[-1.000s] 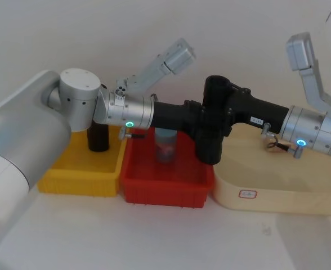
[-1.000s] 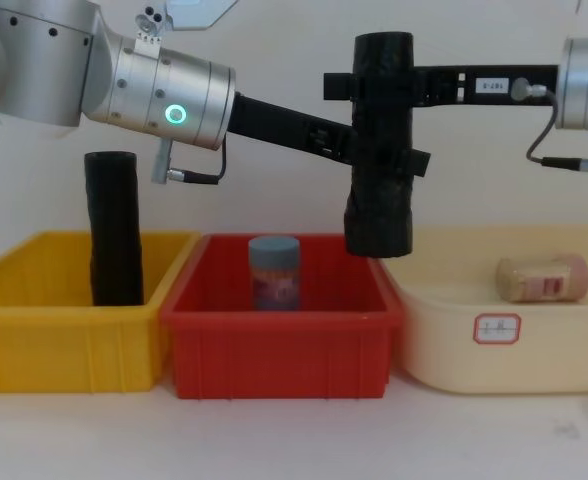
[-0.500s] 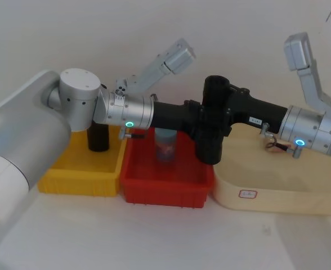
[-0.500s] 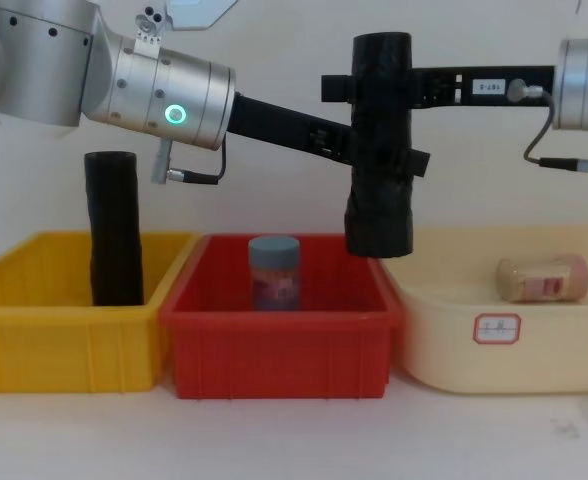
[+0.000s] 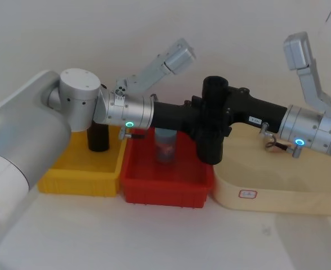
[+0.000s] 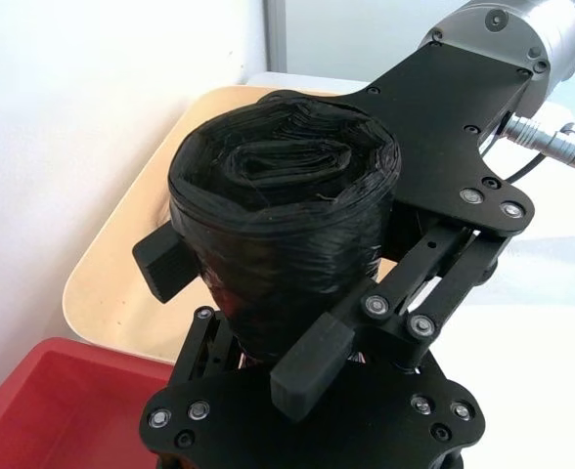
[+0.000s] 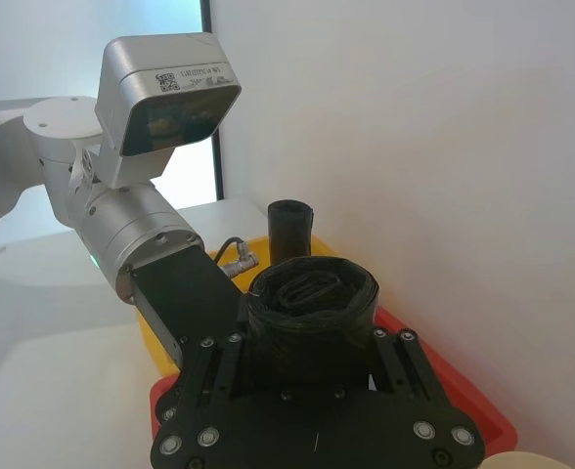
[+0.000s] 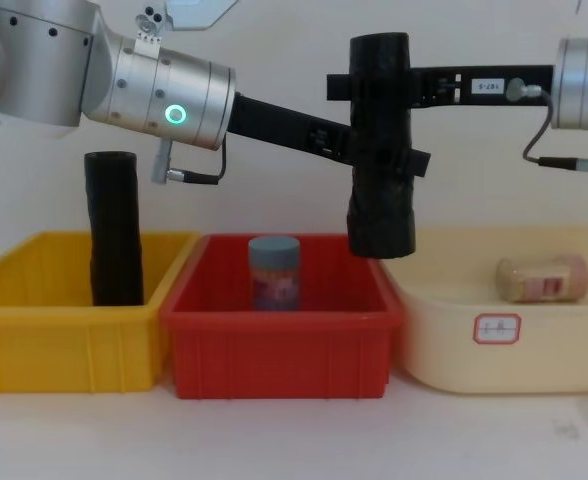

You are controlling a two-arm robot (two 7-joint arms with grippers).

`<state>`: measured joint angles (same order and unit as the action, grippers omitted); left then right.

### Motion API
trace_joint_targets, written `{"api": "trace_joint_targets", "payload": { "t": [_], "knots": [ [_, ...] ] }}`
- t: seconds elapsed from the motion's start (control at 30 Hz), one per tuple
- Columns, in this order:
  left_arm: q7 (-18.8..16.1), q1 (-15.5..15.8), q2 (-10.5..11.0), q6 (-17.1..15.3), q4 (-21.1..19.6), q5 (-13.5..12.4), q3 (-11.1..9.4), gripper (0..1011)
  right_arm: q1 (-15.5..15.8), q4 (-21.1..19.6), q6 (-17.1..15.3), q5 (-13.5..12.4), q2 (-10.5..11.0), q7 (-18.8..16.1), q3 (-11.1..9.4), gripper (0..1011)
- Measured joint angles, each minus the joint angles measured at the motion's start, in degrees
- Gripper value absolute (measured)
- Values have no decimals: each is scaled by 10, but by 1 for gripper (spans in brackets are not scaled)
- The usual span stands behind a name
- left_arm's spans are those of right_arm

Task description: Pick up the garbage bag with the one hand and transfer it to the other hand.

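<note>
Held upright in mid-air above the right rim of the red bin [image 8: 279, 345]: the garbage bag [image 8: 380, 150], a thick wrinkled black roll. Clamped low on the roll from nine o'clock by the left gripper [image 8: 374, 165], fingers pressed against both sides [image 6: 312, 363]. Surrounded near the top from three o'clock by the right gripper [image 8: 374, 88], jaws closing around the roll [image 7: 312, 322]. Standing in the red bin at about seven o'clock of the roll, a small blue-lidded jar [image 8: 274, 272]. Upright in the yellow bin [image 8: 69, 340] at nine o'clock, a slimmer black roll [image 8: 113, 228]. Lying in the cream tray [image 8: 499, 335] at four o'clock, a bottle [image 8: 542, 277].
</note>
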<state>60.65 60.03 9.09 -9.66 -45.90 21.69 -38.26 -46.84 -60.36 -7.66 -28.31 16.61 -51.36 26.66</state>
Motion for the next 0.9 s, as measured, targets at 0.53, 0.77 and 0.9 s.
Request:
{"api": "trace_joint_targets", "payload": {
  "t": [0.53,0.77,0.9],
  "knots": [
    [0,0,0,0,0,0,0,466,0,0,0,0,0,0,1,514],
    [0,0,0,0,0,0,0,466,0,0,0,0,0,0,1,514],
    [0,0,0,0,0,0,0,466,0,0,0,0,0,0,1,516]
  ]
}}
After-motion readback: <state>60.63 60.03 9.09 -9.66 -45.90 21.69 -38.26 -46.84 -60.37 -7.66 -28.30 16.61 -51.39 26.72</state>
